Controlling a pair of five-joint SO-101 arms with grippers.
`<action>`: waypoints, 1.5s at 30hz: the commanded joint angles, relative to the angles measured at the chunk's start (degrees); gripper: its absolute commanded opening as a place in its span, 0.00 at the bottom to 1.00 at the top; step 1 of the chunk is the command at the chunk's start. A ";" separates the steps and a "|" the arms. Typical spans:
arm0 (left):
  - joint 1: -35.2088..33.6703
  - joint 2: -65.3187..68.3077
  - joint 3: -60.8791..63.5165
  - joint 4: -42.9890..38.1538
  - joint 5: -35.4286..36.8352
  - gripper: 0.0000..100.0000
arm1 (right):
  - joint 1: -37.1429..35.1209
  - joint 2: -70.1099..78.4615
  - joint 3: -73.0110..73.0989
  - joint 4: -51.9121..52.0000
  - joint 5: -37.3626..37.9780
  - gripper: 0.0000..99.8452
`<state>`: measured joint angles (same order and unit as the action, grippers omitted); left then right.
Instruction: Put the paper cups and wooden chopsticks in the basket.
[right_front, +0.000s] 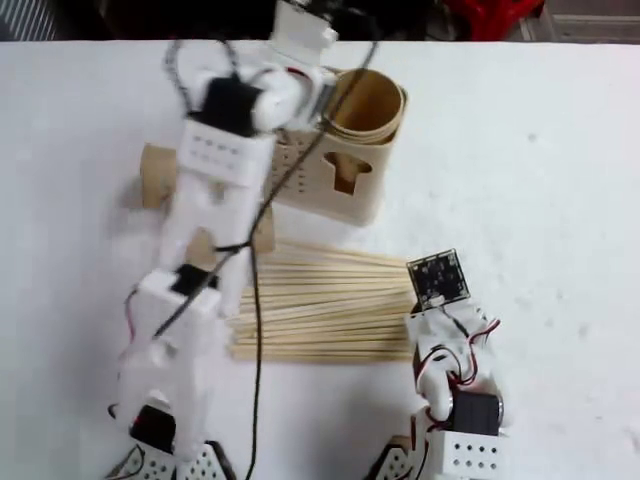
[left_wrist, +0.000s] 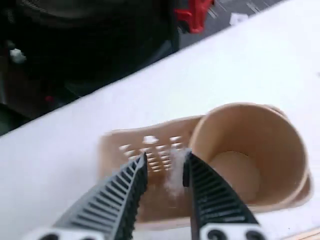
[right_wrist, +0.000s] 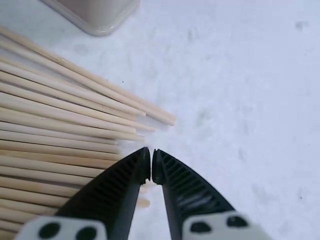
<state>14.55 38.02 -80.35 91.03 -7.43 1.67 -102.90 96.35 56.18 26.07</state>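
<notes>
A beige slotted basket (right_front: 345, 175) stands at the back of the table, and a paper cup (right_front: 368, 100) rests inside it. My left gripper (left_wrist: 165, 160) hangs open over the basket (left_wrist: 130, 145), just beside that cup (left_wrist: 250, 150), with nothing between its fingers. Another paper cup (right_front: 155, 175) lies on its side left of the left arm. A third cup (right_front: 205, 245) shows partly under that arm. A pile of wooden chopsticks (right_front: 325, 300) lies in front of the basket. My right gripper (right_wrist: 150, 155) is shut and empty, low over the table by the chopsticks' ends (right_wrist: 65, 125).
The left arm (right_front: 200, 260) stretches from the near edge to the basket, and its black cable (right_front: 256, 330) crosses the chopsticks. The right arm's base (right_front: 455, 420) sits at the near edge. White table (right_front: 540, 200) stretches right of the basket, with dark floor past the far edge.
</notes>
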 joint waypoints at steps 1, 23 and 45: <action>-6.37 -13.05 -0.35 5.71 -0.79 0.14 | 0.31 -0.31 0.44 0.31 0.26 0.02; -31.78 -25.01 50.20 11.25 -19.25 0.23 | 0.13 -0.31 0.44 0.40 0.26 0.02; -21.05 -41.27 100.40 -22.33 -15.30 0.23 | 0.40 -0.31 0.44 0.40 0.26 0.02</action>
<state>-9.71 0.04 19.96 70.81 -24.48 1.76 -102.90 96.35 56.18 26.07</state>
